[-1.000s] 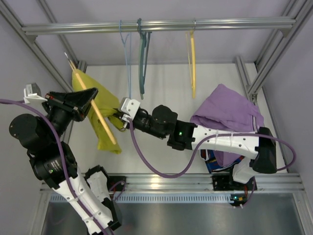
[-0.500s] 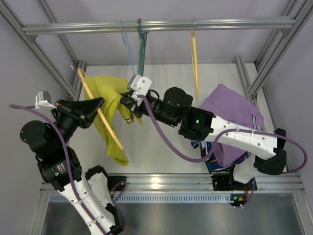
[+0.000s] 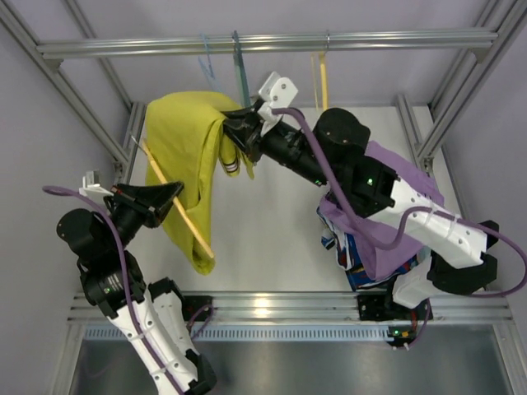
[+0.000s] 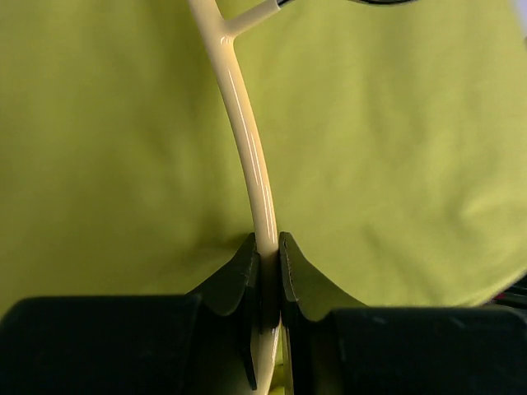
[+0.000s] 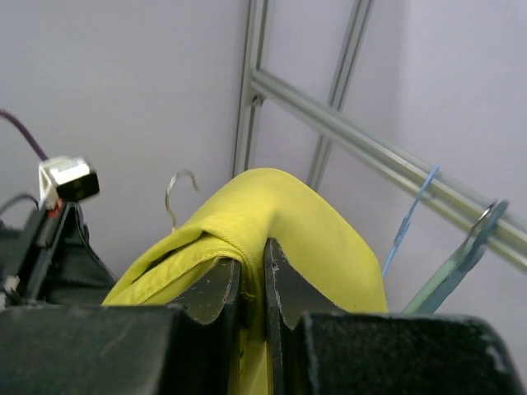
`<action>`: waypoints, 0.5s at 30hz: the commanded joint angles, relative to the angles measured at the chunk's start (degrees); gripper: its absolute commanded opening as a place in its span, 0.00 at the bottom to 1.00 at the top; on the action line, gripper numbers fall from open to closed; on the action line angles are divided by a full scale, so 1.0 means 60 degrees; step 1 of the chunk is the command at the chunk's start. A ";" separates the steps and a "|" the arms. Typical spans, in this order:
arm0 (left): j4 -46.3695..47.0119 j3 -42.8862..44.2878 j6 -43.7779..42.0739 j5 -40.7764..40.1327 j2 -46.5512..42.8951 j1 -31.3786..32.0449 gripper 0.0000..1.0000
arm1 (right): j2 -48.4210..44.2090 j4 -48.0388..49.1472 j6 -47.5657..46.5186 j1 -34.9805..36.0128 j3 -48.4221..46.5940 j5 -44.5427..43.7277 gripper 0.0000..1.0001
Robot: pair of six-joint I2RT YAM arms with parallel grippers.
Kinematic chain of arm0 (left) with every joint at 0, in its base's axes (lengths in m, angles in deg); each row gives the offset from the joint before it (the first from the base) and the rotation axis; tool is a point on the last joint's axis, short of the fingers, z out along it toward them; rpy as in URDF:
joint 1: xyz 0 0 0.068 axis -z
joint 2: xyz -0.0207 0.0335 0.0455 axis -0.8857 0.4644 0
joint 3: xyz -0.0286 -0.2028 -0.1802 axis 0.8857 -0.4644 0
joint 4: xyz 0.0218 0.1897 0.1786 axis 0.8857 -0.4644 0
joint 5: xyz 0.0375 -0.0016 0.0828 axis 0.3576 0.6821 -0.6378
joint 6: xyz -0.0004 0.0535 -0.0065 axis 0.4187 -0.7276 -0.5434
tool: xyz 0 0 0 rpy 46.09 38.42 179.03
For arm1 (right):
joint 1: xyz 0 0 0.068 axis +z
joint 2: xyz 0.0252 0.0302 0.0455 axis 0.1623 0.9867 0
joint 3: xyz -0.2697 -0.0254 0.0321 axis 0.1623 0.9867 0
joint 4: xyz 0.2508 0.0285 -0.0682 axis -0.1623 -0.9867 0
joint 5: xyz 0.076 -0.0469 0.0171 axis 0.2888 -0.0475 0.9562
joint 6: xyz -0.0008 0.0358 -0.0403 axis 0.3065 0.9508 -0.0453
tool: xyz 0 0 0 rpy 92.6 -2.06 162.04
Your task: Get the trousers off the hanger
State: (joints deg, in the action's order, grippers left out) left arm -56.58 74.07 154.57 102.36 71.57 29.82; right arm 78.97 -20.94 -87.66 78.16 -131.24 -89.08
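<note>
The mustard-yellow trousers [image 3: 183, 156] hang in the air at upper left, draped in a tall arch. My right gripper [image 3: 235, 132] is shut on their cloth [image 5: 280, 222] and holds it up near the rail. The yellow hanger [image 3: 177, 210] runs diagonally across the front of the cloth, its lower end poking out near the trousers' bottom. My left gripper [image 3: 165, 196] is shut on the hanger's pale bar [image 4: 247, 156], with yellow cloth [image 4: 395, 164] filling the background. The metal hook [image 5: 174, 193] shows left of the cloth in the right wrist view.
A light blue hanger [image 3: 207, 62], a dark teal hanger [image 3: 239, 70] and a smooth yellow hanger [image 3: 323, 78] hang from the top rail [image 3: 370, 39]. A purple garment [image 3: 403, 197] lies at right under my right arm. Slanted frame struts [image 3: 99, 123] stand at left.
My right gripper has risen up and to the right toward the rail, lifting the trousers' cloth high. The left gripper with the hanger has shifted slightly lower and right.
</note>
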 commanded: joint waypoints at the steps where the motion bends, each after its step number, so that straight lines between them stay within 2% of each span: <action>1: -0.0510 -0.0327 -0.1296 -0.0369 -0.0268 -0.0016 0.00 | -0.0585 0.2913 -0.0155 -0.0175 -0.1864 -0.0280 0.00; 10: -0.1214 -0.0928 -0.2117 -0.0647 -0.0548 -0.0001 0.00 | -0.0731 0.3469 -0.0989 -0.0161 -0.2862 -0.0382 0.00; 15: -0.1345 -0.1177 -0.2366 -0.0720 -0.0607 -0.0016 0.00 | -0.1200 0.3704 -0.1532 -0.0234 -0.2907 -0.0558 0.00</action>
State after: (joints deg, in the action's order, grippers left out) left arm -64.82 67.62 144.08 99.12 68.64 29.82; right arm 77.97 -15.09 -93.78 77.76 -143.35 -91.44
